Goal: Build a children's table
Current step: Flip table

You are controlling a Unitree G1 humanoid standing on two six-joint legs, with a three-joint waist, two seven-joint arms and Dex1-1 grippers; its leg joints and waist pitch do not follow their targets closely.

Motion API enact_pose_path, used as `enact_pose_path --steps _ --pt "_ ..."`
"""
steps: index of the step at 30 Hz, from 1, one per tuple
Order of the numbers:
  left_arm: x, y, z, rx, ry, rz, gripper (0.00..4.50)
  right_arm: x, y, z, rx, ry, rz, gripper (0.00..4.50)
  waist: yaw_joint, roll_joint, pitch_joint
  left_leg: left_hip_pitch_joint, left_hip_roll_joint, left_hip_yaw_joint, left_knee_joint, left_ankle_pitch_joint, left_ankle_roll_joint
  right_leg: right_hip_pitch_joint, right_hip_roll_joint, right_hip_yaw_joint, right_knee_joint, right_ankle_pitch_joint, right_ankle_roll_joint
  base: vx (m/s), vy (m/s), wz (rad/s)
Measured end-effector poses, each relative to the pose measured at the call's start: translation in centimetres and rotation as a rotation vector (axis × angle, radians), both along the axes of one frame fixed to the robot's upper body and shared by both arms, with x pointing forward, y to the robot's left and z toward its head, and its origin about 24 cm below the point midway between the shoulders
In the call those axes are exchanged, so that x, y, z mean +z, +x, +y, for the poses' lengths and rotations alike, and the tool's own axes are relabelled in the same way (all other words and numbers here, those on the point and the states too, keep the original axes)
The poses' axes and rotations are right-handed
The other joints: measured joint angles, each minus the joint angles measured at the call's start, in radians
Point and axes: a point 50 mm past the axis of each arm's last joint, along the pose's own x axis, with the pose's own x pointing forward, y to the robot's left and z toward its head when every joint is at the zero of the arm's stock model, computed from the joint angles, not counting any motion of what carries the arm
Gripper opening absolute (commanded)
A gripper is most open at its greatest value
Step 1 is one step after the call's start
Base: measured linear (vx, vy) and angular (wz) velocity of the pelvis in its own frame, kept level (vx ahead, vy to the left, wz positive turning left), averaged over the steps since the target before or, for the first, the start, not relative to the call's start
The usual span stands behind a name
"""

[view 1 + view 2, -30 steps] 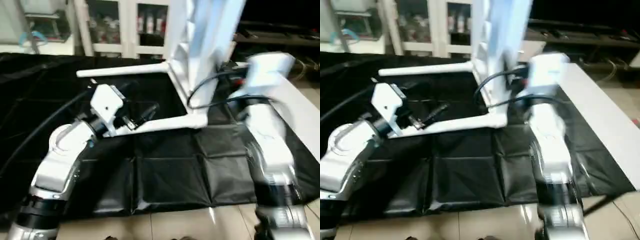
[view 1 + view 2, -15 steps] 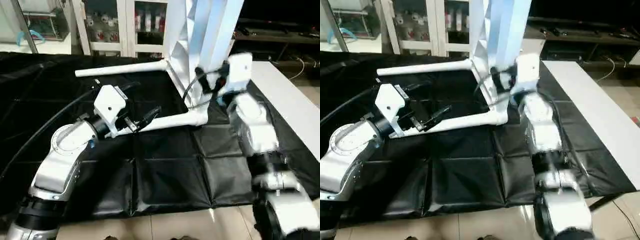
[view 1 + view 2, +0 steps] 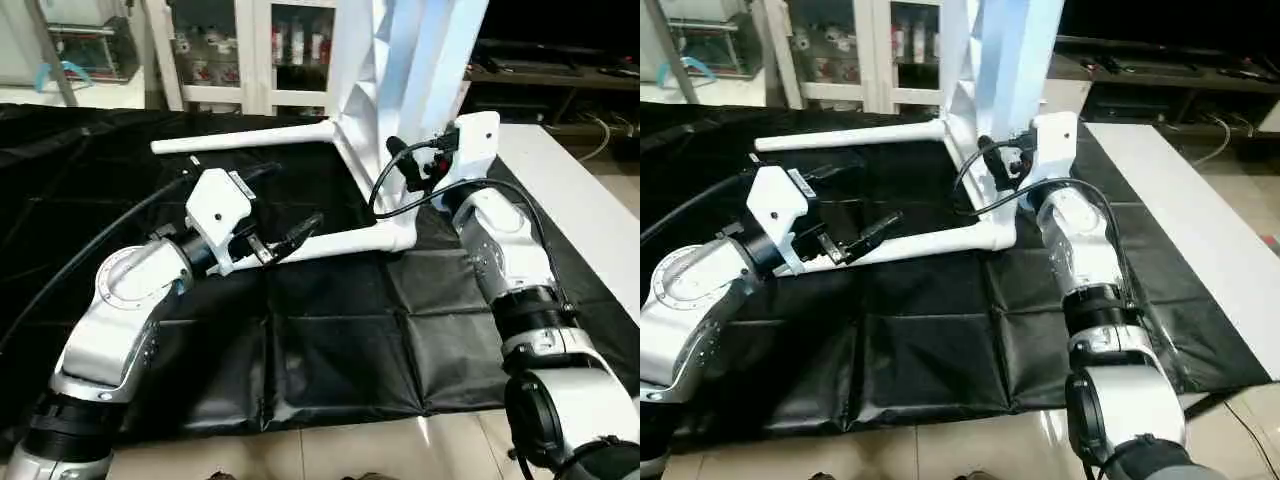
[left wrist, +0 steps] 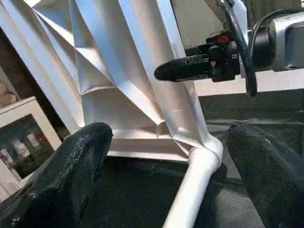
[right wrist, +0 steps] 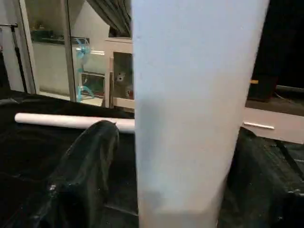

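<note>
1. While standing on edge on black sheet point(image 3: 330, 350), table top point(image 3: 415, 60) rises up past frame top, ribbed underside facing left gripper point(image 3: 300, 232).
2. Two legs point(image 3: 340, 243) plugged into corner sockets, jutting sideways from table top over sheet; far leg point(image 3: 240, 141) likewise.
3. Left gripper: fingers spread wide either side of near leg, not touching it, gripping nothing.
4. Right gripper point(image 3: 405, 165) at table top's near upright edge, fingers open straddling the panel, contact unclear.
</note>
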Motion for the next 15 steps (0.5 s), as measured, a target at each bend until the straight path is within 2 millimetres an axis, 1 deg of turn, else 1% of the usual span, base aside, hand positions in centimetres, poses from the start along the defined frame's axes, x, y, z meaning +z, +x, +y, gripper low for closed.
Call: enact_pose_path --steps 2,5,6,8,10,11,15 --pt "0.0 0.0 0.0 0.0 0.001 0.0 4.5 0.1 0.1 0.0 0.006 0.001 0.0 2.93 -0.002 0.0 0.0 0.0 0.0 0.0 0.0 0.0 0.0 0.0 0.0 0.0 0.0 0.0 0.0 0.0 0.0 0.0" --pt "0.0 0.0 0.0 0.002 0.002 0.002 4.5 -0.1 0.2 -0.3 0.002 -0.002 -0.004 2.83 -0.003 0.0 0.0 0.0 0.0 0.0 0.0 0.0 0.0 0.0 0.0 0.0 0.0 0.0 0.0 0.0 0.0 0.0" --pt "0.0 0.0 0.1 0.004 0.004 0.002 4.5 -0.1 0.3 -0.4 0.0 -0.005 0.0 2.6 -0.002 -0.001 0.0 0.0 0.0 0.0 0.0 0.0 0.0 0.0 0.0 0.0 0.0 0.0 0.0 0.0 0.0 0.0" --pt "0.0 0.0 0.1 0.006 0.009 0.001 4.5 -0.2 0.3 -0.5 -0.004 -0.011 0.0 2.44 -0.001 -0.001 0.0 0.0 0.0 0.0 0.0 0.0 0.0 0.0 0.0 0.0 0.0 0.0 0.0 0.0 0.0 0.0" --pt "0.1 0.1 0.3 0.014 0.028 -0.005 4.5 -0.2 0.4 -0.7 -0.019 -0.031 -0.004 2.38 0.0 -0.001 0.0 0.0 0.0 0.0 0.0 0.0 0.0 0.0 0.0 0.0 0.0 0.0 0.0 0.0 0.0 0.0" --pt "0.1 0.1 0.4 0.02 0.036 -0.008 4.5 -0.1 0.4 -0.8 -0.023 -0.044 -0.008 2.2 0.001 -0.001 0.0 0.0 0.0 0.0 0.0 0.0 0.0 0.0 0.0 0.0 0.0 0.0 0.0 0.0 0.0 0.0" --pt "0.1 0.1 0.5 0.038 0.052 -0.018 4.5 0.0 0.6 -1.2 -0.049 -0.082 -0.01 2.06 0.001 -0.002 0.0 -0.001 0.0 0.0 0.0 0.0 0.0 -0.001 0.0 0.0 0.0 0.0 0.0 0.0 0.0 0.0"
